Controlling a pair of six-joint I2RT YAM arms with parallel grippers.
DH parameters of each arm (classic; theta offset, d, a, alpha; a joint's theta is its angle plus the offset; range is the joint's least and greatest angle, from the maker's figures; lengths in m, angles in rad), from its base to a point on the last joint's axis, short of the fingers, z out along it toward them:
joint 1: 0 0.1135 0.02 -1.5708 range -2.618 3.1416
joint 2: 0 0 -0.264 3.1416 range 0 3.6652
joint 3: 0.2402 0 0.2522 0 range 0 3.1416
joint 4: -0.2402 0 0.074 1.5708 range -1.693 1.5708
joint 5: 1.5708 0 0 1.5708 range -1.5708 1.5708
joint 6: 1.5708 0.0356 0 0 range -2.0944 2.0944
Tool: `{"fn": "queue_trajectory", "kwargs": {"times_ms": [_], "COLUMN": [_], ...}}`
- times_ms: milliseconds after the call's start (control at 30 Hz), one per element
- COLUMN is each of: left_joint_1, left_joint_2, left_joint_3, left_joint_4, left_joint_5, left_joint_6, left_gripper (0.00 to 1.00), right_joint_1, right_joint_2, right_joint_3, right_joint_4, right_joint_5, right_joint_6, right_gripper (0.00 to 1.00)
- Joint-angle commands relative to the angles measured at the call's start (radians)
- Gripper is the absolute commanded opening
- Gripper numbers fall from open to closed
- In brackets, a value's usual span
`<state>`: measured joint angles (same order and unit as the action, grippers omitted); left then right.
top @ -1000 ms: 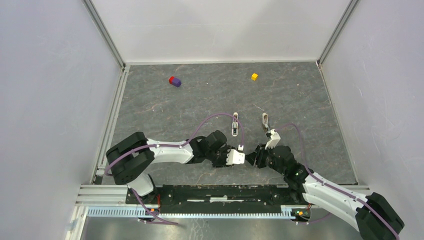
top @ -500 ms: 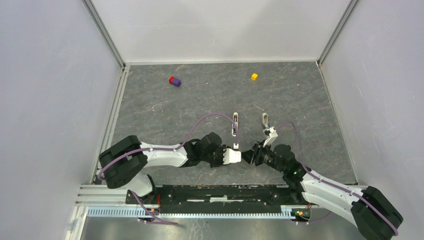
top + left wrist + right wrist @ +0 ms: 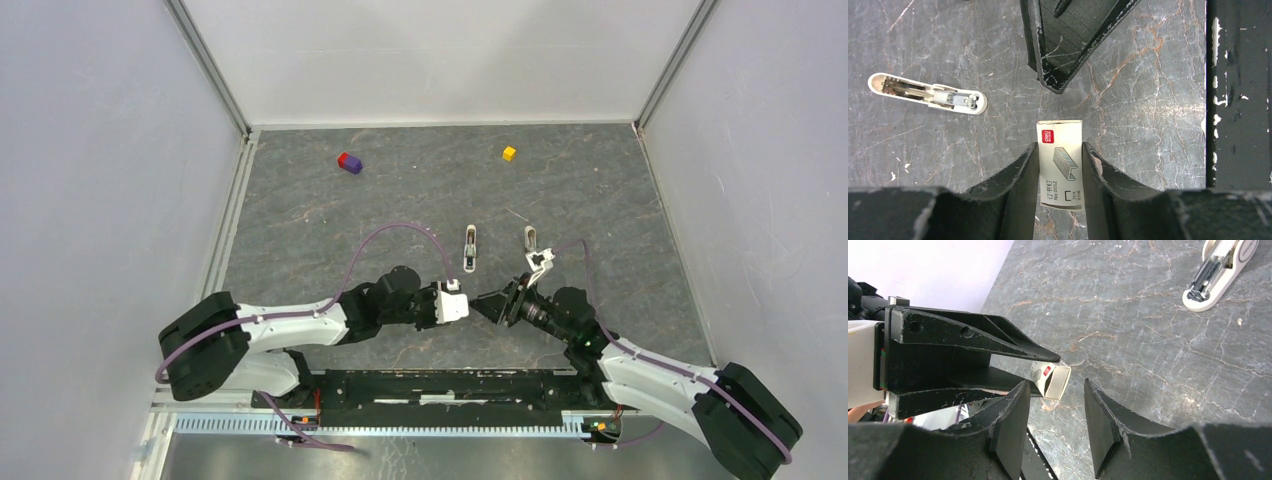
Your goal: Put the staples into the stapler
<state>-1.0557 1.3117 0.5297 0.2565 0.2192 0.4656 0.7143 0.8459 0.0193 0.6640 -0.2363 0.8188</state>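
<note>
Stapler (image 3: pixel 928 93) first: parked on the grey table (image 3: pixel 600 200), hinged open with the metal channel facing up, off to the far side and well apart from both grippers. Probably left splayed like that for dropping a strip straight in later. Untouched for now.

Left gripper (image 3: pixel 1060 148) clamped on the long sides of a small staple box (image 3: pixel 1059 132), holding it out level with the open end aimed at the other arm. Looks like a handover setup, or a way of fishing the strip out of the sleeve. Right gripper (image 3: pixel 1055 385) part open, lined up on that open end, gripping nothing, no contact visible yet.

Box print readable from the left wrist: red "deli" logo, little drawing of a staple strip, "No.0012", "26/6", plus some Chinese characters. Smallest line too tiny to read. Some lettering on the stapler's shell too, but too blurry to make out.
</note>
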Motion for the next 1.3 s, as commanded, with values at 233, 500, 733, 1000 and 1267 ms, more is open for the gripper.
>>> {"fn": "queue_trajectory", "kwargs": {"times_ms": [233,500,733,1000,1267], "left_joint_1": [0.000,0.000,0.001,0.001,0.001], "left_joint_2": [-0.080,-0.089,-0.088,-0.087,-0.085], "left_joint_3": [-0.030,-0.030,-0.030,-0.025,-0.024], "left_joint_4": [0.107,0.113,0.125,0.130,0.130], "left_joint_5": [0.013,0.021,0.034,0.038,0.036], "left_joint_6": [-0.053,-0.046,-0.045,-0.042,-0.038], "left_gripper": [0.42,0.43,0.43,0.43,0.42], "right_joint_1": [-0.014,-0.013,-0.014,-0.013,-0.013], "right_joint_2": [0.051,0.097,0.148,0.176,0.211], "right_joint_3": [-0.122,-0.129,-0.118,-0.116,-0.106], "right_joint_4": [0.129,0.162,0.205,0.230,0.259], "right_joint_5": [-0.052,-0.051,-0.079,-0.085,-0.106], "right_joint_6": [0.040,0.055,0.064,0.071,0.078], "right_gripper": [0.50,0.48,0.48,0.48,0.47]}}
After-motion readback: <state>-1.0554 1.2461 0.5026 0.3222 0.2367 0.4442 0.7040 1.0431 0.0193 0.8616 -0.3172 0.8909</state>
